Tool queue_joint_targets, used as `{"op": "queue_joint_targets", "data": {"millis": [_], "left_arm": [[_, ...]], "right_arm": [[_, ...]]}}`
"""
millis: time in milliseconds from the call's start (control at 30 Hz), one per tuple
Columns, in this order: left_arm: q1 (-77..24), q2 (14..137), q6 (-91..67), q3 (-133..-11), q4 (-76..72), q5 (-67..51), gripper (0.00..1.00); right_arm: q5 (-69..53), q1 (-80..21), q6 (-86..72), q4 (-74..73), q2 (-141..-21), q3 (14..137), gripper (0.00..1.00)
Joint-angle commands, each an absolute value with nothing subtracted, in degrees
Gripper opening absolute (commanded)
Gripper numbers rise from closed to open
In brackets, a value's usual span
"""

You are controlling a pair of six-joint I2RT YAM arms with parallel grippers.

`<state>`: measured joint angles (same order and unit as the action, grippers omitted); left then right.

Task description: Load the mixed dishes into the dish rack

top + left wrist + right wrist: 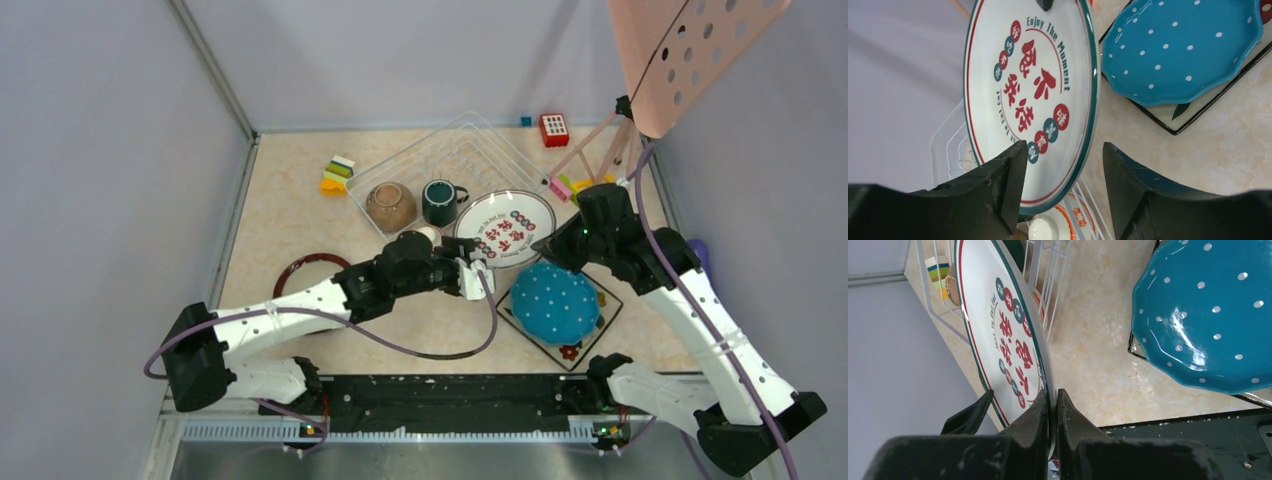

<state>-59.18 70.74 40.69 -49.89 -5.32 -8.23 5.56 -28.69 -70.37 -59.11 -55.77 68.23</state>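
Black fingers of your right claw (1053, 396) fill the foreground. They are clenched on the rim of the round white ceramic plate with red characters (1008, 335). That plate stands on edge, tilted, and runs forward from the claw alongside the wires of the large white wire dish rack (1048, 270). Whether plate and wire touch cannot be told.

Your left claw (1064, 150) is released, its jaws set apart about the plate's opposite rim.

Judge the plate stiff, glazed and slippery, brittle under a knock, and heavy enough to swivel in a one-point pinch. Take it at the rim with a deep bite.

Its face carries a green edge band, a thin red ring, bold red characters, and small red and teal discs.

Right of your right claw, the blue white-dotted scalloped plate (1198, 315) lies on the cream, black-edged square plate (570, 355) on the beige worktop (280, 200).
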Motion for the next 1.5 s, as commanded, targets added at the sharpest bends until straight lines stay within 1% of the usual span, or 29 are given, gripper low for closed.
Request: {"op": "queue_joint_targets", "data": {"millis": [0,67,100,133,167,200,233,267,300,367,467,533,600,700,767,900,1033,1133,1467], "left_arm": [[-60.03,72.43,43.43,-53.98,-4.86,-6.54,0.54],[-60.02,72.61,43.07,-54.19,-5.32,-7.29,0.38],[-60.05,72.61,42.81,-54.15,-5.69,-7.68,0.27],[-60.08,72.53,42.52,-54.10,-6.09,-7.99,0.17],[-60.04,72.31,42.23,-54.01,-6.75,-7.93,0.06],[-60.04,72.02,41.69,-53.93,-7.57,-7.58,0.00],[-60.01,71.55,39.67,-53.51,-9.40,-6.95,0.00],[-60.03,71.02,38.47,-52.93,-11.13,-6.12,0.00],[-59.96,70.55,37.70,-52.31,-12.89,-5.56,0.00],[-59.93,70.45,35.62,-52.20,-15.21,-2.74,0.00],[-59.66,71.83,31.54,-55.19,-15.69,3.22,0.00],[-58.91,72.57,27.96,-56.63,-16.29,4.08,0.00],[-56.60,73.07,23.28,-58.27,-15.57,-0.46,0.00],[-50.30,74.80,13.39,-62.33,-11.66,-12.80,0.00],[-45.99,76.83,8.10,-65.61,-10.60,-20.48,0.00],[-40.70,81.55,2.75,-70.92,-8.53,-30.74,0.00],[-39.31,89.04,1.02,-79.90,0.44,-35.30,0.00],[-39.29,92.41,2.28,-82.51,3.02,-39.81,0.00],[-38.78,98.93,6.01,-87.66,5.73,-36.75,0.00]], "right_arm": [[3.47,-28.26,-71.63,-53.33,-55.44,68.65,0.00],[3.45,-28.21,-71.60,-53.07,-55.47,68.49,0.00],[3.91,-28.21,-71.58,-53.22,-55.46,68.65,0.00],[4.78,-28.21,-71.39,-53.37,-55.48,68.91,0.13],[6.06,-28.21,-70.85,-53.80,-55.46,69.33,0.34],[7.72,-28.21,-70.07,-54.18,-55.46,70.10,0.58],[9.78,-28.22,-68.22,-54.56,-55.38,70.87,0.76],[11.79,-28.21,-67.07,-54.92,-55.33,71.76,0.89],[13.89,-28.21,-66.04,-55.30,-55.18,72.43,0.93],[17.49,-28.21,-64.54,-55.81,-54.52,73.37,0.95],[21.89,-28.22,-63.00,-56.36,-52.92,73.57,0.96],[25.50,-28.21,-61.78,-56.38,-51.12,73.22,0.97],[28.49,-28.21,-60.18,-55.69,-49.12,72.11,0.97],[30.08,-28.21,-56.23,-52.91,-45.78,69.41,0.98],[27.61,-28.21,-49.58,-47.22,-42.36,65.50,0.98],[21.00,-28.21,-40.92,-34.53,-34.29,55.57,0.98],[20.51,-28.21,-38.58,-32.83,-30.46,50.62,0.98],[21.95,-28.22,-37.90,-33.79,-29.59,49.17,0.98],[22.17,-28.25,-34.58,-33.12,-28.96,48.46,0.98]]}}
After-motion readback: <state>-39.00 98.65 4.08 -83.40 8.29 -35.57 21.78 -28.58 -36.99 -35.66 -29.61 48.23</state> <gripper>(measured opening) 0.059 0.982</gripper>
